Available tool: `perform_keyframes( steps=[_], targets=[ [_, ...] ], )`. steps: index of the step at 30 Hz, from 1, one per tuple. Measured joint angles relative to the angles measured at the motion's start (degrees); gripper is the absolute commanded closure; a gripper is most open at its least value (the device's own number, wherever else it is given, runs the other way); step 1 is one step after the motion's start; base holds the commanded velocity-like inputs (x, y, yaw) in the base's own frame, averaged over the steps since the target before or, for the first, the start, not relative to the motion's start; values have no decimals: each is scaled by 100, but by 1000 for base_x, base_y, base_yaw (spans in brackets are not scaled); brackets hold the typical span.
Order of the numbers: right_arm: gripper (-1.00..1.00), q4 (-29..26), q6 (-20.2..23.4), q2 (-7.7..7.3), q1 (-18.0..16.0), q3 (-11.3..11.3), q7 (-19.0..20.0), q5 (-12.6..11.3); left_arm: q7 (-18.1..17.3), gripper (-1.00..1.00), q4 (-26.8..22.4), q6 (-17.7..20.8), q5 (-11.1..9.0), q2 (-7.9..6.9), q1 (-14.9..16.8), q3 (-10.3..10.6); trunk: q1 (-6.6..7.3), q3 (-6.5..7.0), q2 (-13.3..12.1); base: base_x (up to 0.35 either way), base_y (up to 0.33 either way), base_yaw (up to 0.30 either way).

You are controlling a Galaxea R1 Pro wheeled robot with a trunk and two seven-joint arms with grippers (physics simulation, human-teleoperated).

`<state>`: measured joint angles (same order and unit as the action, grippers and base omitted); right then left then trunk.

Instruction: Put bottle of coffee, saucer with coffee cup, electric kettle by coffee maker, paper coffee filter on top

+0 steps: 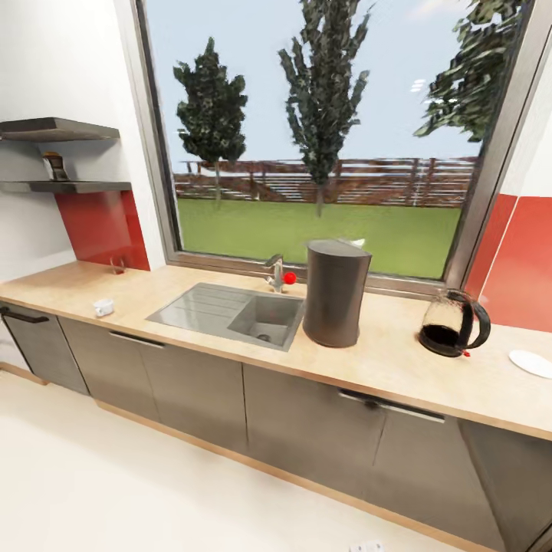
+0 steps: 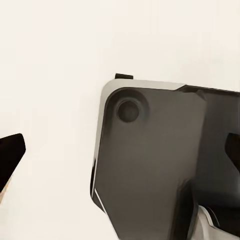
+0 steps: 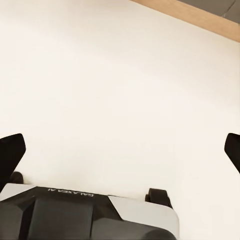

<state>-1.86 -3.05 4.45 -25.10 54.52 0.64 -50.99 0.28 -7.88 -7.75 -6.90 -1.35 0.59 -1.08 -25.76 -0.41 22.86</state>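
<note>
The tall dark grey coffee maker [image 1: 336,291] stands on the light wood kitchen countertop [image 1: 383,364], right of the sink. Further right sits the glass electric kettle [image 1: 454,323] with its black handle. The white saucer [image 1: 531,363] lies at the view's right edge. A small white coffee cup [image 1: 103,307] rests on the counter far left. The bottle of coffee [image 1: 54,165] stands on the lower wall shelf. My left gripper [image 2: 120,152] and right gripper [image 3: 121,150] are both open and hold nothing, hanging low over the white floor beside the robot's dark base.
A grey sink [image 1: 230,313] with a red-knobbed tap [image 1: 280,274] is set into the counter under a large window. A small brownish object [image 1: 117,265] stands against the red backsplash. Two wall shelves [image 1: 65,130] hang at the left. Dark cabinet fronts [image 1: 307,422] run below.
</note>
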Motion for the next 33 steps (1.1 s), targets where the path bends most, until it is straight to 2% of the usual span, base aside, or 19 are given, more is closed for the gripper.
perform_keyframes(
  steps=[17,24,33],
  targets=[
    [-100,0,0,-2,8,-5,0,0,4,-100,0,0,0,-61,1,0,1,0,0,60,334,-1],
    [-100,-1,-1,-4,9,-7,0,-10,2,-100,2,-1,-6,-62,3,0,1,0,0,94,334,-169],
    [-100,9,-1,-8,86,2,0,7,3,-100,0,0,-1,-68,9,0,2,0,1,201,295,-6]
  ],
)
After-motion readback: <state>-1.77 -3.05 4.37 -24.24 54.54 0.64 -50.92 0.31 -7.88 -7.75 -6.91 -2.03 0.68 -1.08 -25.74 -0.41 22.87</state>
